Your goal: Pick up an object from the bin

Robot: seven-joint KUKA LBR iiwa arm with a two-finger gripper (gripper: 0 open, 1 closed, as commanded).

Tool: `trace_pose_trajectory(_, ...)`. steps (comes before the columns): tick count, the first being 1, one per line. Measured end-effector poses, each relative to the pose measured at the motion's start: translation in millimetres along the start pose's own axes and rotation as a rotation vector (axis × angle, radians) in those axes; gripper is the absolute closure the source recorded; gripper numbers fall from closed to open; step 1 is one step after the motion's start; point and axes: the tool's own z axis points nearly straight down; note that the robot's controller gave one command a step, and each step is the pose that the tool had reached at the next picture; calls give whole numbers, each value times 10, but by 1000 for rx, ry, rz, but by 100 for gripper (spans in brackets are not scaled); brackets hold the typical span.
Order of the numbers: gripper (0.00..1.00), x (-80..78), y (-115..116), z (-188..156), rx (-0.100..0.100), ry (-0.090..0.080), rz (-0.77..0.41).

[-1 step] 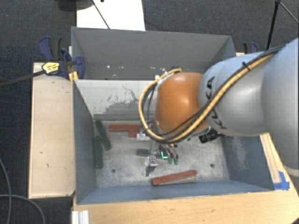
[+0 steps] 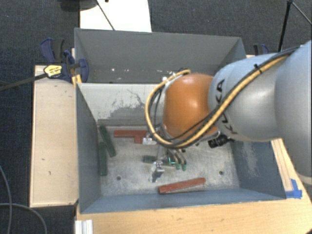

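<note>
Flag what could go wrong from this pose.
1. The tool hangs low over the bin floor, and the orange cover hides much of it from above, so a missed grasp may be hard to spot.
2. The reddish-brown bar lies just in front of the tool, near the front wall. A forward move could push it against that wall.

floor bare at right, green pieces along left wall
</note>
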Motion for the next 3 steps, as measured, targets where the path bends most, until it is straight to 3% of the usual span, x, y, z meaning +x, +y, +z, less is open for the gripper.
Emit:
trace_pose_trajectory(1, 100, -636, -372, 671, -9, -23, -109)
trace_pose_trajectory(2, 100, -636, -372, 671, -9, -22, -107)
trace_pose_trajectory(3, 100, -648, -225, -776, -1, -4, -67)
